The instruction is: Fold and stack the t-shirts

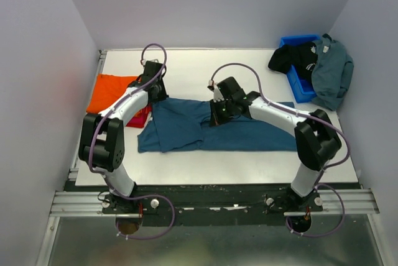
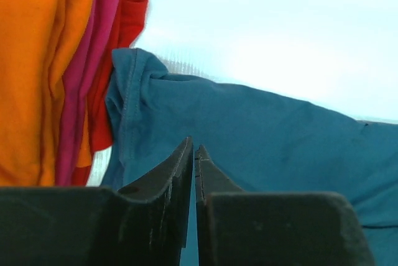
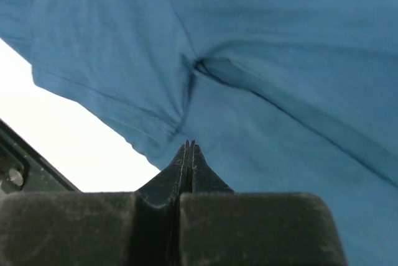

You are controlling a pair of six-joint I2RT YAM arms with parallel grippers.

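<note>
A dark teal blue t-shirt lies spread across the middle of the table, its left part folded over. My left gripper is shut and sits at the shirt's far left corner; the left wrist view shows the teal cloth just beyond the tips. My right gripper is shut low over the shirt near its middle; in the right wrist view the cloth has a small pucker ahead of the tips. A folded orange t-shirt lies on a crimson one at the left.
A blue plastic bin stands at the far right with a black shirt and a grey-blue shirt draped over it. The orange and crimson stack lies close beside the left gripper. White walls close in the table.
</note>
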